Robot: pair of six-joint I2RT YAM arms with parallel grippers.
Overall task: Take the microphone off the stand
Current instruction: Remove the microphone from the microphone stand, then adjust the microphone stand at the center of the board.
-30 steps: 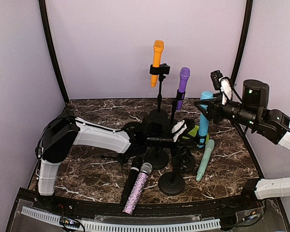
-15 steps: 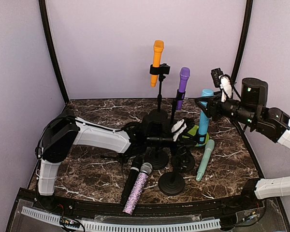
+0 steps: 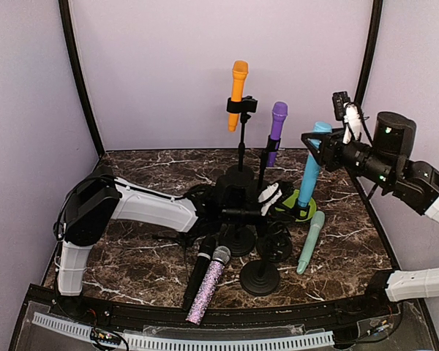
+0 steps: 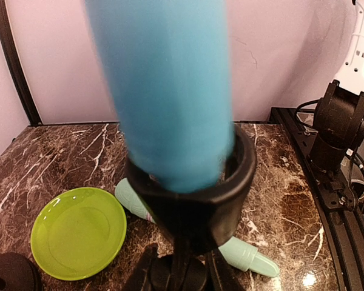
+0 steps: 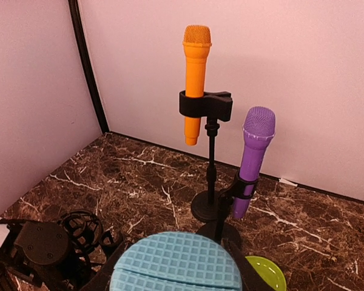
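A blue microphone (image 3: pixel 307 172) stands tilted, its lower end still inside the black clip ring (image 4: pixel 233 173) of a short stand. My right gripper (image 3: pixel 320 141) is shut on it just below its head, which fills the bottom of the right wrist view (image 5: pixel 176 264). My left gripper (image 3: pixel 276 199) reaches across low and is shut on the stand's pole (image 4: pixel 182 254) under the clip. The blue body (image 4: pixel 164 91) looks blurred in the left wrist view.
An orange microphone (image 3: pixel 238 91) and a purple microphone (image 3: pixel 276 128) sit in taller stands behind. A green plate (image 4: pixel 79 233) and a mint microphone (image 3: pixel 311 241) lie by the stand. A glittery microphone (image 3: pixel 208 281) and a black one (image 3: pixel 197 272) lie in front.
My right gripper has risen and moved right with the blue microphone, which has slid upward in the clip and tilted. The left arm has stayed put.
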